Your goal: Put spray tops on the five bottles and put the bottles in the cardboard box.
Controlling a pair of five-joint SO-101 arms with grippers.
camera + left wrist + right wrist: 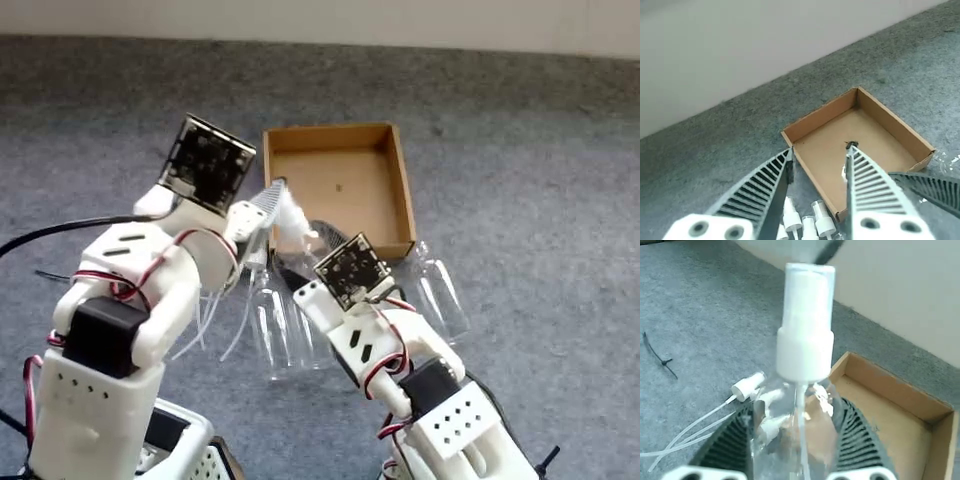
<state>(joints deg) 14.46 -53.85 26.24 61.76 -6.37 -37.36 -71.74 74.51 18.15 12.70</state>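
Observation:
My right gripper (796, 412) is shut on a clear bottle (792, 440) that carries a white spray top (806, 325). In the high view this bottle's spray top (292, 215) sits at the near left corner of the cardboard box (405, 200), ahead of the right gripper (305, 258). My left gripper (819, 155) hangs open with nothing between its fingers, above the box's near left corner (790, 132) and close over the spray top. Three clear bottles (275, 330) (440, 290) lie on the carpet in front of the box.
Loose spray tops (822, 220) with long tubes (695, 427) lie on the grey carpet left of the box. A black zip tie (657, 357) lies farther left. The box (900, 405) holds nothing. A pale wall (740, 45) runs behind.

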